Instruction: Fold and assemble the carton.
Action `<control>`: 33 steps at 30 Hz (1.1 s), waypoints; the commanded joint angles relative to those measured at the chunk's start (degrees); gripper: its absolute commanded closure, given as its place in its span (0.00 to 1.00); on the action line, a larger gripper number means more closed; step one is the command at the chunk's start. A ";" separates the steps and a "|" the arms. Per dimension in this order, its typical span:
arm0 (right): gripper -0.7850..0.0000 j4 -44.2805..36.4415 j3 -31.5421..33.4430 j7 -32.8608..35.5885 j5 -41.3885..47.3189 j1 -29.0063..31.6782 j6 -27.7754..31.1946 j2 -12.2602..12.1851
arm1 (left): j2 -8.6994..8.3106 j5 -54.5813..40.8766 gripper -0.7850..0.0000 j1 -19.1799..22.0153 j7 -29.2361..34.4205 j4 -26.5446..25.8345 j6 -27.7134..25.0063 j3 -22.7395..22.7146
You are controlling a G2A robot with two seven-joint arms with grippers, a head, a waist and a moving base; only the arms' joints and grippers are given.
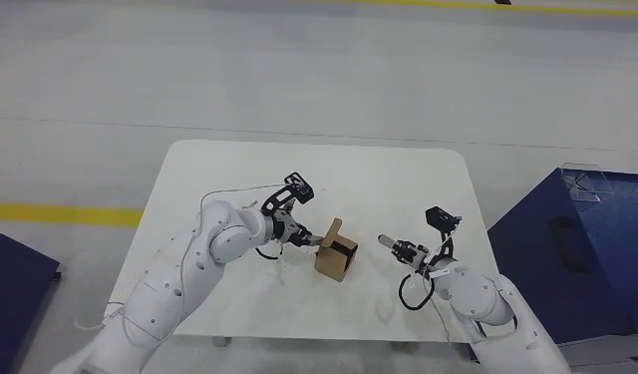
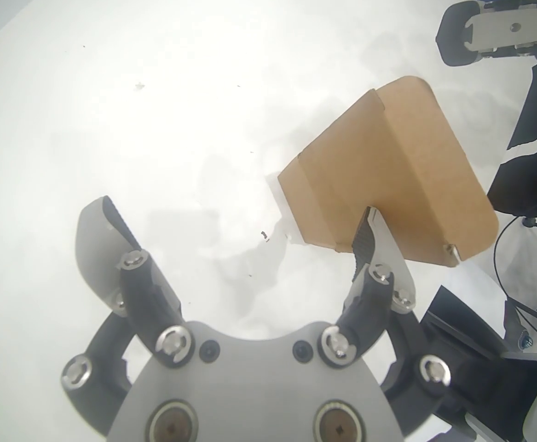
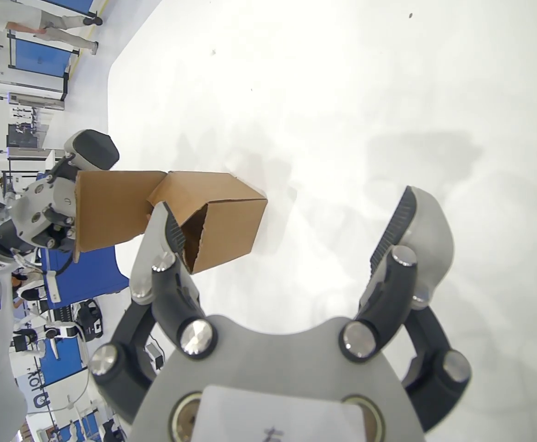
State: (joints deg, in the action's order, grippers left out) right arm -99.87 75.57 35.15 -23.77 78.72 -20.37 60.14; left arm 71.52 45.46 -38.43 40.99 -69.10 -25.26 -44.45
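Right gripper [image 3: 286, 204] up close first: wide open, nothing between the fingers. One finger overlaps the carton's open mouth from that arm's own camera, so honestly can't tell if it's touching or just in front. From overhead it looks to be just short of the box, at lower right of centre.

Biggest thing is the white table [image 1: 249, 175]. Its near edge is partly covered by the arms in the top view.

Then the brown carton [image 1: 337, 257], sitting on the table at lower centre of the top frame, right between the two grippers. It's standing as a box, with the open end turned toward the right arm. The inside is too dark to make anything out.

One flap [image 1: 332, 232] sticks up on the side facing the left arm, and in the right wrist view it hides a good part of the left gripper behind it.

Left gripper [image 2: 236, 218] is spread apart too and holding nothing. One fingertip sits right at the carton's edge, contact unclear.

Few tiny dark specks [image 2: 139, 87] on the tabletop, too small to identify.
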 commanded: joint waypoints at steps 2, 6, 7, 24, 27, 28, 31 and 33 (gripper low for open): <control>0.00 2.11 -2.70 -0.40 -4.91 -1.65 -1.76 0.23 | -0.05 0.16 0.00 -0.08 -0.02 -0.01 -0.15 -0.50; 0.00 3.59 -6.54 -0.37 -7.24 -3.72 -1.98 0.87 | -0.36 0.02 0.00 -0.80 0.01 -0.85 -1.03 -1.55; 0.00 4.04 -7.49 -0.55 -8.46 -4.14 -2.19 1.00 | -0.48 0.14 0.00 -1.06 -0.10 -1.24 -1.27 -1.86; 0.00 9.59 -14.49 -1.52 -11.57 -8.53 -1.79 3.16 | -0.47 0.68 0.00 -2.64 -0.67 -3.06 -3.11 -2.28; 0.00 9.48 -14.27 -1.37 -11.44 -8.55 -1.75 3.29 | -0.24 0.67 0.00 -2.32 -0.19 -2.53 -3.24 -1.81; 0.00 9.42 -14.20 -1.36 -11.54 -8.55 -1.69 3.32 | -0.15 0.67 0.00 -2.24 -0.16 -2.37 -3.36 -1.61; 0.00 9.33 -13.96 -1.35 -11.63 -8.49 -1.62 3.42 | 0.14 0.99 0.00 -1.95 0.06 -1.85 -3.34 -0.95; 0.00 9.17 -13.75 -1.39 -11.49 -8.43 -1.55 3.49 | 0.35 1.01 0.00 -1.61 0.30 -1.19 -3.42 -0.54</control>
State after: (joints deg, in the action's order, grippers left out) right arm -90.60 61.70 33.80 -35.35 70.26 -21.97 63.60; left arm 71.74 46.45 -40.25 41.11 -70.74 -28.65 -45.25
